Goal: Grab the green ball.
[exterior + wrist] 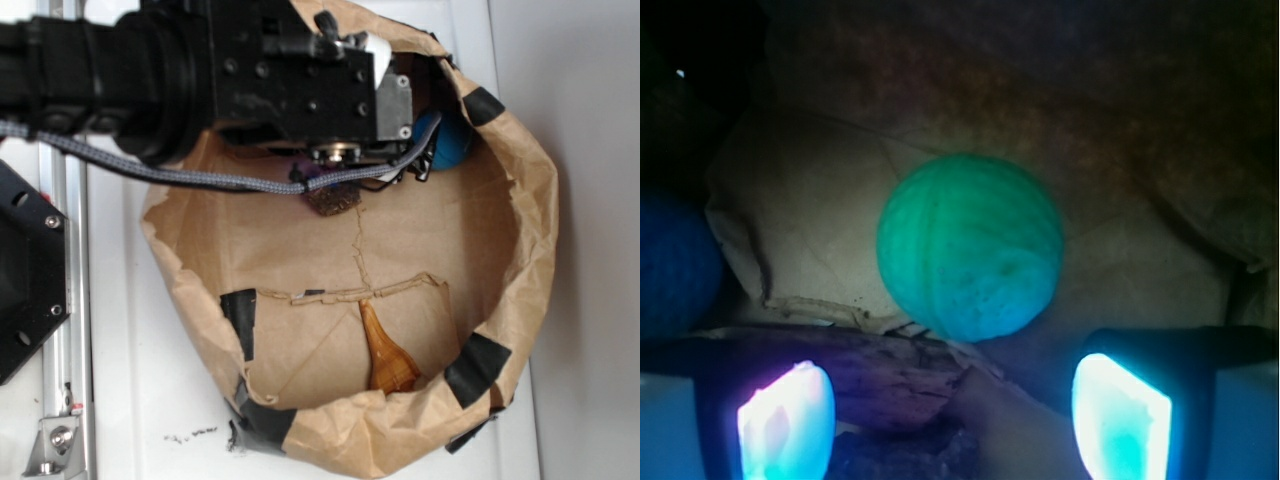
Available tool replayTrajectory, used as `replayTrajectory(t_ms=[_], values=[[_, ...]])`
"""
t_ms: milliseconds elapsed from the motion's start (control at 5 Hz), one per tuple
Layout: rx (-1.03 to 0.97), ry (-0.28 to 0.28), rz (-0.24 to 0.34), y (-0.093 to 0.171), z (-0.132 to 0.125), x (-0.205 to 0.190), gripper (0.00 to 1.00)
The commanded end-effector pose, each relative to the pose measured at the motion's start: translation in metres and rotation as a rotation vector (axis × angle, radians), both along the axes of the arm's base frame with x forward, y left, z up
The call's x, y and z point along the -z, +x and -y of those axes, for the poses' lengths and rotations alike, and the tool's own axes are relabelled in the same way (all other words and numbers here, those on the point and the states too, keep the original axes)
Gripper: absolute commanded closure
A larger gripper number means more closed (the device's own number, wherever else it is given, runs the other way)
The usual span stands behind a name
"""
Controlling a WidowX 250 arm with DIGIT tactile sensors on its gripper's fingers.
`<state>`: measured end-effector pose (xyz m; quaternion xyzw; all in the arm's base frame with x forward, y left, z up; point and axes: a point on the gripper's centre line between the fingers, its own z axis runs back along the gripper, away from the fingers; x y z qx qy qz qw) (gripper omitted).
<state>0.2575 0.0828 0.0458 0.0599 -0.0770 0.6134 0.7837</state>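
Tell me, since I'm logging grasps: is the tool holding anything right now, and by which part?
Nothing is held. In the wrist view the tool is open, and the green ball lies on the paper ahead of the fingers, untouched.

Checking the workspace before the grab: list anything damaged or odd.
The brown paper bag serving as the bin is torn along its rim and patched with black tape. The green ball looks intact, lying ahead of the open gripper.
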Motion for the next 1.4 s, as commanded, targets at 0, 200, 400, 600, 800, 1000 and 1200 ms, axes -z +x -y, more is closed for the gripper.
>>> replayTrajectory(t_ms=[0, 200, 400, 600, 800, 1000, 1200], values=[[-0.130, 0.092, 0.081, -0.001, -0.030, -0.012, 0.00], [-0.146, 0.099, 0.071, 0.007, -0.034, -0.004, 0.00], [-0.144, 0.101, 0.032, 0.011, -0.037, 0.007, 0.00], [-0.135, 0.096, 0.024, 0.010, -0.038, 0.012, 0.00], [-0.084, 0.071, 0.050, 0.008, -0.034, 0.008, 0.00], [-0.109, 0.074, 0.068, 0.010, -0.036, 0.005, 1.00], [-0.100, 0.067, 0.063, 0.011, -0.037, 0.003, 1.00]])
